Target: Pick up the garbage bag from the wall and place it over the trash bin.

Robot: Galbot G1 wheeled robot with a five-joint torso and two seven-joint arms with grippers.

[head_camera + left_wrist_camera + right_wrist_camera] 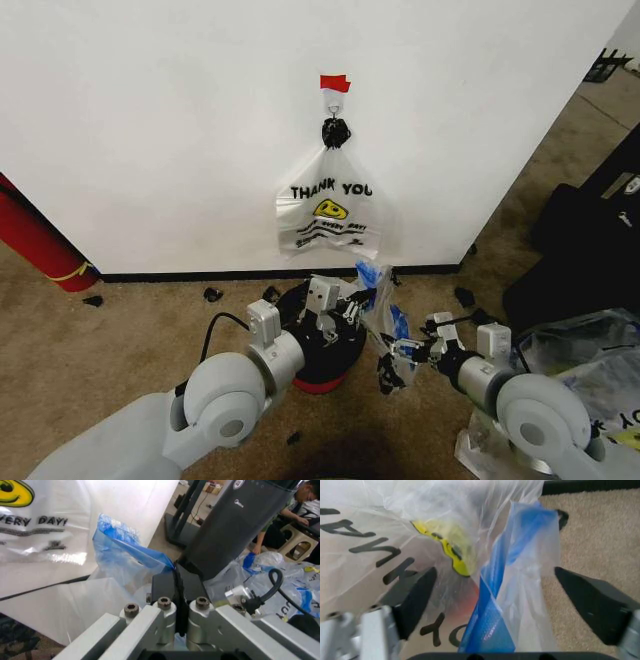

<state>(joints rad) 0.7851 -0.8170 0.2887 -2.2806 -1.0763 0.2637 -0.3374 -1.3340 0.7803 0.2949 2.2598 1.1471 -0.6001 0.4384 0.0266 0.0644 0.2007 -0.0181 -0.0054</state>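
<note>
The garbage bag (383,305), clear crinkly plastic with blue patches, hangs bunched just right of the trash bin (345,352), a black mesh bin with a red base at the foot of the wall (150,120). My left gripper (345,308) is over the bin, shut on an edge of the garbage bag (131,557); its pads (176,578) meet on the plastic. My right gripper (400,358) is lower right of the bin, open. In the right wrist view its fingers (417,598) stand wide apart, with the bag's blue fold (502,603) between them.
A whitish THANK YOU bag (330,210) hangs from a hook (335,100) under red tape (334,82). A red cylinder (35,245) leans at the left. A black case (590,240) and a heap of plastic bags (585,350) lie at the right. Small black scraps dot the carpet.
</note>
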